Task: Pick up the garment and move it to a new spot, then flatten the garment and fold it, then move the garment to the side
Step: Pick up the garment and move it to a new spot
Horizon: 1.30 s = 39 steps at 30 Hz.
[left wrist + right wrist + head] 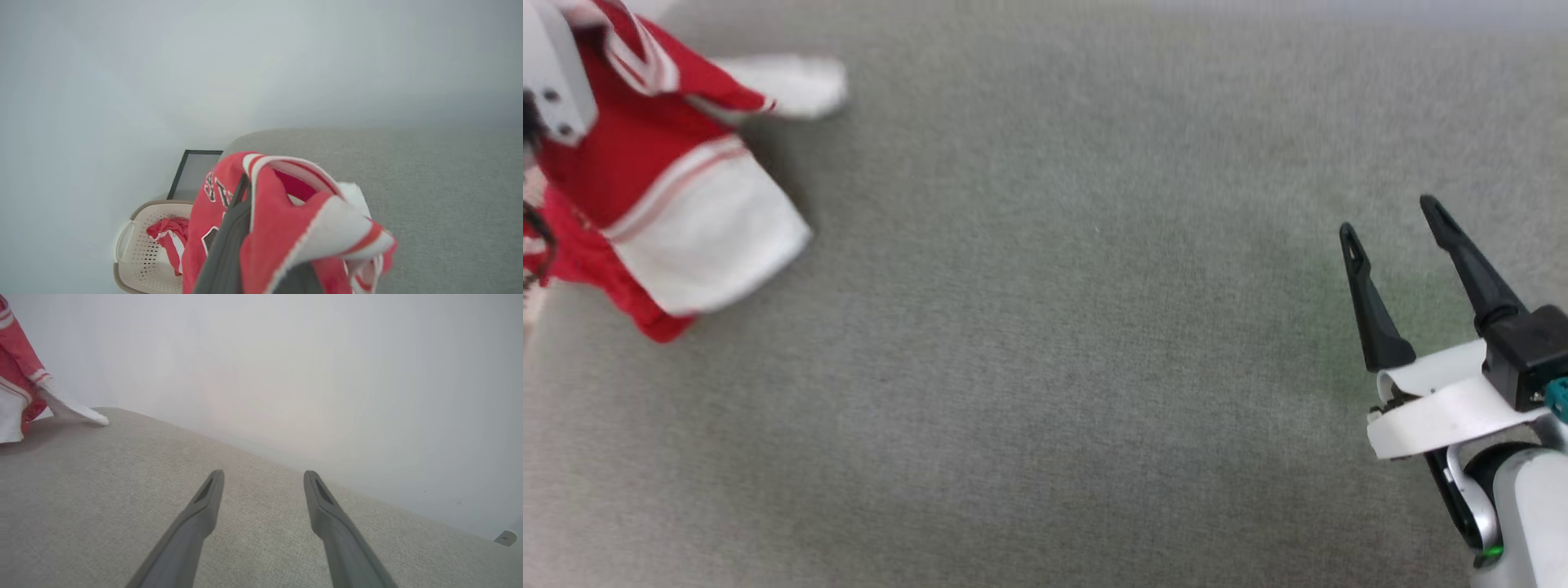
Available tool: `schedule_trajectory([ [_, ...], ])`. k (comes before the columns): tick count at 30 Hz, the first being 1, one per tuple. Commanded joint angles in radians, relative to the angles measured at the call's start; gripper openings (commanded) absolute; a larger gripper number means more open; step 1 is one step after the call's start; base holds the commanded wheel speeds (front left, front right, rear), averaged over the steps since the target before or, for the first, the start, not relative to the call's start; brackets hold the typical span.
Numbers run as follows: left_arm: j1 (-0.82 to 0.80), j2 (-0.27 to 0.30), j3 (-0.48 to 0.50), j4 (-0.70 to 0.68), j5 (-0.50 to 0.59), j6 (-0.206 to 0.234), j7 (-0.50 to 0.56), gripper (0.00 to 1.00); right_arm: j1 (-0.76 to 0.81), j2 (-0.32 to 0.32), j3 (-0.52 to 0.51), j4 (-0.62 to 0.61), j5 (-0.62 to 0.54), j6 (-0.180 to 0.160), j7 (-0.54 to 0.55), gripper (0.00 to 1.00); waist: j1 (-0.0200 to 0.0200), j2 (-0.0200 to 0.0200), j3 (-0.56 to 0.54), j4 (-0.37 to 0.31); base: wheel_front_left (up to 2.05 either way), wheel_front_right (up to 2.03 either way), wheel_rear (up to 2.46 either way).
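At the far left edge of the grey cloth-covered desk [1045, 327], the garment [645, 163] hangs bunched from the left gripper [245, 212], whose fingers [229, 245] are clenched on the red fabric near the striped trim. One white sleeve trails at the surface. The pick-up is judged complete and the move to a new spot is in hand, while flattening, folding and setting aside remain. At the lower right, the right gripper [1388, 219] hovers over bare desk, fingers spread and empty.
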Motion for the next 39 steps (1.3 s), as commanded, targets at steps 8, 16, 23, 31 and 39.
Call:
schedule_trajectory([
  [8, -0.024, 0.062, -0.064, -0.159, -0.047, -0.003, 0.048, 0.0, 0.05, 0.034, -0.019, 0.031, 0.003, -0.001, -0.031, 1.0, -0.0001, 0.0, -0.173, 0.002, 0.0, 0.0, 0.0],
  [16, -0.018, 0.089, -0.1, -0.318, -0.089, -0.002, 0.138, 0.0, 0.077, 0.049, -0.061, 0.049, -0.002, -0.001, -0.048, 1.0, -0.0001, 0.0, -0.233, -0.044, 0.0, 0.0, 0.0],
  [23, 0.004, 0.088, -0.109, -0.49, -0.129, 0.016, 0.238, 0.0, 0.094, 0.052, -0.13, 0.067, -0.012, -0.001, -0.062, 1.0, -0.0001, 0.0, -0.262, -0.123, 0.0, 0.0, 0.0],
  [31, 0.028, 0.092, -0.119, -0.687, -0.153, 0.063, 0.334, 0.0, 0.109, 0.049, -0.24, 0.087, -0.036, -0.001, -0.071, 1.0, -0.0001, 0.0, -0.255, -0.233, 0.0, 0.0, 0.0],
  [39, 0.07, 0.04, -0.157, -0.855, -0.184, 0.12, 0.414, 0.0, 0.104, 0.067, -0.326, 0.129, -0.052, -0.001, -0.084, 1.0, -0.0001, 0.0, -0.221, -0.332, 0.0, 0.0, 0.0],
])
